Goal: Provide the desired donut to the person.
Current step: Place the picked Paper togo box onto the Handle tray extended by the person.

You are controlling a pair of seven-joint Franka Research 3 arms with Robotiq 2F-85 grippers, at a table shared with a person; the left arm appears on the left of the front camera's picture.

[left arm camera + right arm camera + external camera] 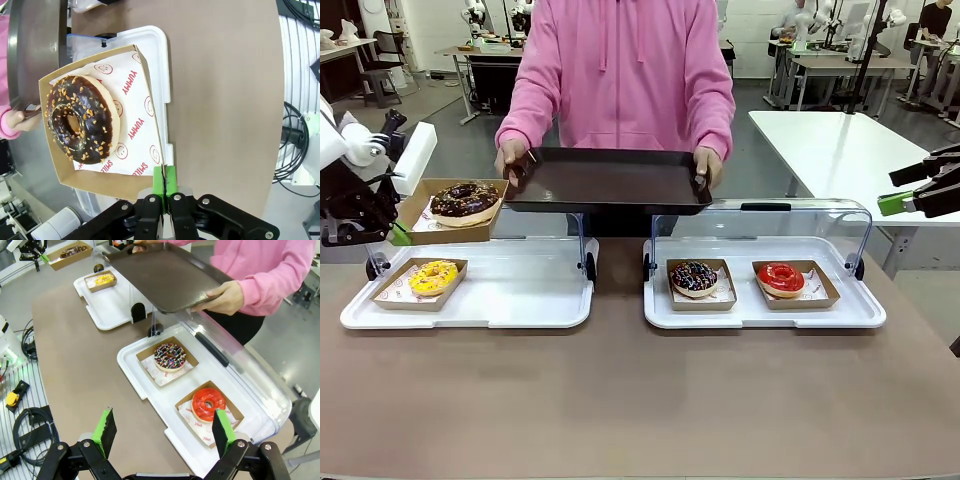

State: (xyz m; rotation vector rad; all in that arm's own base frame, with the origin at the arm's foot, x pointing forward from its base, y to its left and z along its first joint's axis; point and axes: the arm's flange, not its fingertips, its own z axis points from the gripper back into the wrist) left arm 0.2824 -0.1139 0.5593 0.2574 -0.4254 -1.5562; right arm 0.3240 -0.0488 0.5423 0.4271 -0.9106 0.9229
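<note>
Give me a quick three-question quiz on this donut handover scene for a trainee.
1. True or false: the left gripper has its fingers shut on the edge of the cardboard box carrying the chocolate donut.
2. What is the person holding with both hands? A) a dark tray B) a red donut C) a clear lid
3. Fill in: the right white tray holds ___ donuts.
Key: 1 true; 2 A; 3 two.
</note>
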